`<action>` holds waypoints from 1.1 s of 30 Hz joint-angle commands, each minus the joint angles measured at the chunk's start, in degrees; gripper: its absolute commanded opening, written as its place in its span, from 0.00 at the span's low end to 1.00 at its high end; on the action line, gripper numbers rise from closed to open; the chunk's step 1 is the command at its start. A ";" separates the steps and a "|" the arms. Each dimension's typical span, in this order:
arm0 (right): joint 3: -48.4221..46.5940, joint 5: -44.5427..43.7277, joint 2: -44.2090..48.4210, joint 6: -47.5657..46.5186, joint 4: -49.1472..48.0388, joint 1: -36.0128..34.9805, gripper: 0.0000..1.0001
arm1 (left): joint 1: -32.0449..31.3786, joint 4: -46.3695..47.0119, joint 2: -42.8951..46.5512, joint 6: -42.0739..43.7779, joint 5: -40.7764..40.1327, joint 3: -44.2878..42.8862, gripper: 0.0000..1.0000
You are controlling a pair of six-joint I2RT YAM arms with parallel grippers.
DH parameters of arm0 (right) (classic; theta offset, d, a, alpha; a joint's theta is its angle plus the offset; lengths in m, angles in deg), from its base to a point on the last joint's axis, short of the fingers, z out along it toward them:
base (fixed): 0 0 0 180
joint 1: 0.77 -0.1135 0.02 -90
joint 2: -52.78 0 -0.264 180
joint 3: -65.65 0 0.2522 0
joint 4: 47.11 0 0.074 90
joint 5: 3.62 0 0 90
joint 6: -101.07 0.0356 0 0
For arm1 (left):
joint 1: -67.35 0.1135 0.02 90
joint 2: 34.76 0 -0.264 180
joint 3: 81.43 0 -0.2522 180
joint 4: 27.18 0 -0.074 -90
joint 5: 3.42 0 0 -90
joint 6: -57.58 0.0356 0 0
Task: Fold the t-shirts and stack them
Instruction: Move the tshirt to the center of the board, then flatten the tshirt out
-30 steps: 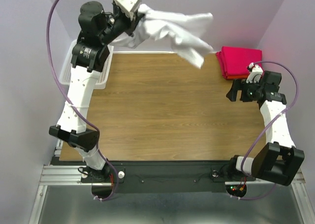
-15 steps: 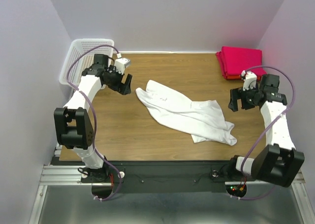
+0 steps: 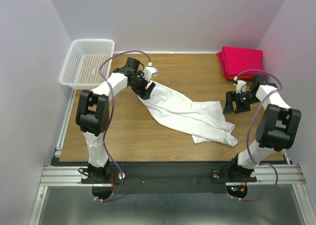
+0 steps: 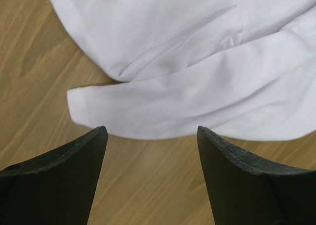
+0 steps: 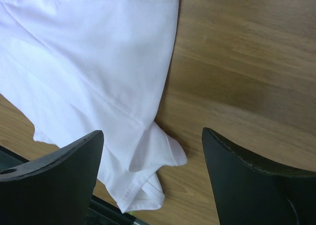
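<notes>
Loose t-shirt (image 3: 185, 113): plain white, no print. Folded t-shirts (image 3: 241, 62): bright red-pink, solid. Desk (image 3: 148, 146): mid-brown wood grain with darker streaks. Basket (image 3: 94, 41): white lattice. Left arm (image 3: 116, 79) and right arm (image 3: 269, 94): white shells, black joints. Cable (image 3: 124, 52): purple. Left tool (image 4: 150, 130), right tool (image 5: 152, 132): black fingers. Walls: pale lilac.

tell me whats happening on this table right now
Two robot arms are working on a white t-shirt that lies rumpled across the wooden table. The left gripper hovers open at its far-left end, the right gripper open near its right edge; neither holds it. Folded red t-shirts sit at the far right corner.
</notes>
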 commanded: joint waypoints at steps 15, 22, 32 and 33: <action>-9.35 -1.22 -16.98 15.86 -18.81 -5.72 0.70 | 2.52 -1.67 -5.38 -1.61 -5.00 -9.88 0.81; -9.87 -4.74 -20.93 17.71 -21.01 -9.32 0.49 | 5.51 -4.57 -7.58 -1.44 -5.26 -12.44 0.79; -12.60 -5.35 -14.72 18.42 -19.96 -9.33 0.01 | 5.78 -2.99 -9.95 -2.31 -2.19 -14.01 0.77; -13.21 -5.36 -13.74 18.50 -19.87 -9.33 0.01 | 5.78 -2.99 -10.47 -2.49 -2.01 -14.54 0.75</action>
